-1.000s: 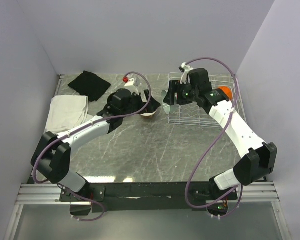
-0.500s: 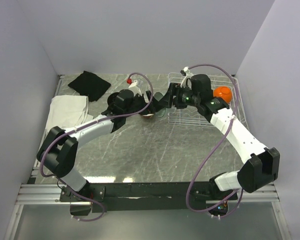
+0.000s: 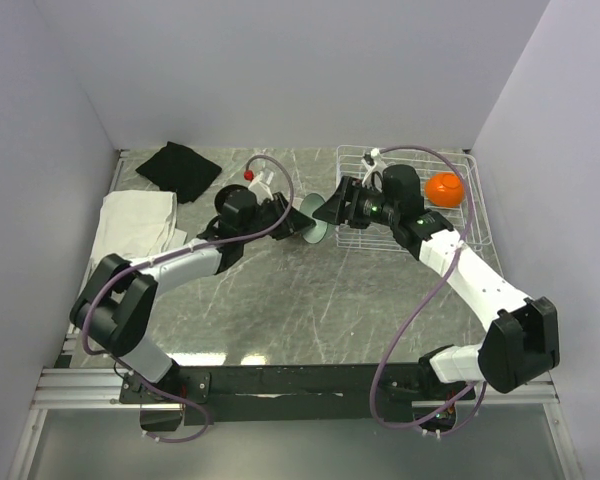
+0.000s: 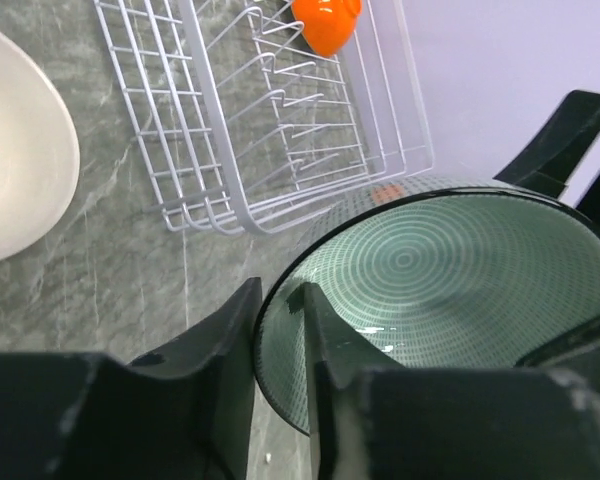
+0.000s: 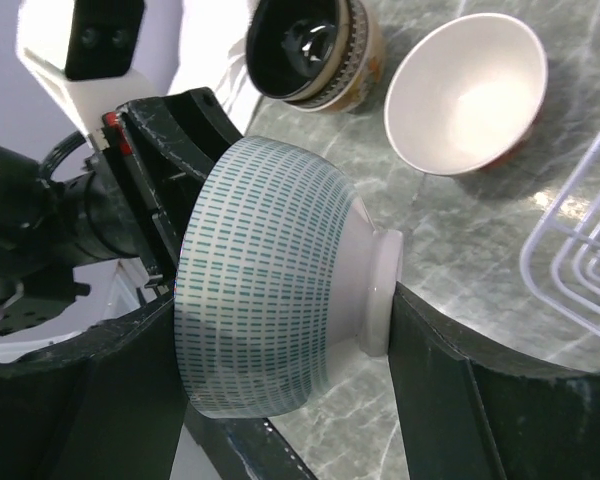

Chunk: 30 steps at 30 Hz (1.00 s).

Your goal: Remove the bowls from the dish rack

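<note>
A green patterned bowl [image 3: 313, 218] [image 5: 270, 270] hangs on its side above the table between the two arms, left of the white wire dish rack [image 3: 470, 205] [image 4: 280, 120]. My right gripper [image 3: 332, 208] [image 5: 280, 310] is shut on it, one finger at the rim and the other against the foot. My left gripper [image 3: 298, 222] [image 4: 278, 292] pinches the same bowl's rim [image 4: 430, 270], one finger inside and one outside. An orange bowl [image 3: 444, 187] [image 4: 325, 22] sits in the rack's far right corner.
A white bowl [image 5: 465, 90] [image 4: 15, 160] and a dark patterned bowl [image 5: 305, 50] stand on the table beside the left arm. A black cloth [image 3: 180, 168] and a folded white cloth [image 3: 135, 222] lie at the far left. Walls close in three sides.
My right arm has carried the green bowl leftward out of the rack. The left gripper has met it and closed from wide open onto its rim.
</note>
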### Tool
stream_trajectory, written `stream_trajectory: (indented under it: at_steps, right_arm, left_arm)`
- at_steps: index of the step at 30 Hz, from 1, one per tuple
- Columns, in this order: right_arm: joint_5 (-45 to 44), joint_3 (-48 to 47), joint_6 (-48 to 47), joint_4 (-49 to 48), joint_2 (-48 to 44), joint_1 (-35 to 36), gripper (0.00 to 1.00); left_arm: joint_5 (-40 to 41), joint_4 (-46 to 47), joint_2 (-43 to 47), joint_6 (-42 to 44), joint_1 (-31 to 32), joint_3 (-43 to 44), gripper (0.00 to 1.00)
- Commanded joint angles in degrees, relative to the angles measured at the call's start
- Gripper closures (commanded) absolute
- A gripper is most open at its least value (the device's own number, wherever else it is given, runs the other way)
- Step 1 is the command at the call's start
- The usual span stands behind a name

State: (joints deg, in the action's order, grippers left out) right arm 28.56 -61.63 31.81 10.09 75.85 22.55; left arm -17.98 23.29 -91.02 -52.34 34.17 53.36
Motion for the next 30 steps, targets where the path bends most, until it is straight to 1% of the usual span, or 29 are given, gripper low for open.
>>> stream_trajectory:
  at_steps: [1, 3, 5, 6, 7, 8, 10, 11, 12, 14, 15, 19, 20, 21, 23, 25, 27, 29, 30]
  right_arm:
    - [2.2, 0.8, 3.0, -9.5, -3.9, -0.6, 0.51]
    - [2.4, 2.0, 3.3, -10.0, -4.0, -0.8, 0.50]
    - [2.1, 3.4, 3.7, -11.6, -4.2, -1.1, 0.50]
    - [2.1, 3.9, 3.8, -11.9, -4.4, -1.5, 0.48]
    - [1.8, 4.3, 4.0, -12.2, -4.6, -1.7, 0.46]
    - [1.6, 5.0, 3.9, -12.3, -4.7, -1.9, 0.44]
    - [1.2, 5.6, 3.3, -11.9, -5.0, -2.3, 0.38]
    - [1.1, 6.3, 3.1, -11.9, -5.2, -2.5, 0.36]
    - [0.9, 6.9, 3.1, -12.1, -5.3, -2.7, 0.30]
    - [0.9, 8.0, 3.2, -12.7, -5.8, -3.2, 0.25]
    - [1.1, 8.3, 3.2, -12.9, -5.9, -3.4, 0.25]
    - [2.2, 9.0, 2.8, -13.7, -5.7, -3.6, 0.24]
    - [2.0, 8.8, 2.5, -13.3, -5.8, -3.6, 0.23]
    - [1.1, 8.7, 2.2, -12.9, -5.8, -3.6, 0.19]
    - [-0.4, 8.2, 0.4, -10.6, -6.3, -3.6, 0.16]
    - [-2.9, 7.5, -2.0, -8.3, -6.9, -3.6, 0.11]
    - [-4.1, 6.5, -3.7, -5.1, -7.2, -3.6, 0.08]
    - [-5.8, 5.8, -5.4, -2.3, -7.5, -3.6, 0.07]
    - [-6.4, 5.7, -6.0, -1.7, -7.7, -3.6, 0.04]
  left_arm:
    - [-2.0, 5.9, 2.9, -2.5, -2.2, -2.7, 0.81]
    - [-3.4, 6.9, 3.1, -3.6, -2.8, -3.8, 0.85]
    - [-4.0, 7.1, 3.7, -3.9, -3.9, -4.3, 0.91]
    - [-4.3, 6.8, 4.2, -3.8, -4.4, -4.5, 0.92]
    - [-4.4, 6.4, 4.4, -3.6, -5.2, -4.7, 0.97]
    - [-4.5, 5.3, 4.8, -3.0, -5.9, -4.7, 0.99]
    - [-4.3, 3.8, 5.9, -2.2, -6.9, -4.6, 0.99]
    - [-4.0, 1.6, 6.1, -1.2, -8.0, -4.4, 0.99]
    - [-3.7, 0.0, 6.7, -0.5, -8.5, -3.5, 0.99]
    - [-2.6, -2.8, 7.3, 1.9, -9.6, -2.6, 0.99]
    - [-2.4, -5.4, 7.4, 2.7, -9.7, -1.4, 0.99]
    - [-2.9, -8.1, 7.4, 4.9, -9.8, 0.7, 0.99]
    - [-1.3, -9.0, 7.4, 5.3, -9.8, 1.1, 0.99]
    - [-0.2, -10.2, 7.4, 5.8, -9.8, 2.4, 0.99]
    - [2.8, -15.8, 7.1, 8.8, -9.8, 4.4, 0.99]
    - [7.5, -21.7, 6.4, 12.3, -9.8, 7.9, 0.99]
    - [11.5, -25.6, 5.4, 14.4, -9.8, 11.5, 0.99]
    - [13.8, -30.6, 4.2, 16.9, -9.8, 14.0, 0.99]
    - [14.6, -31.7, 2.8, 17.7, -9.8, 16.3, 0.99]
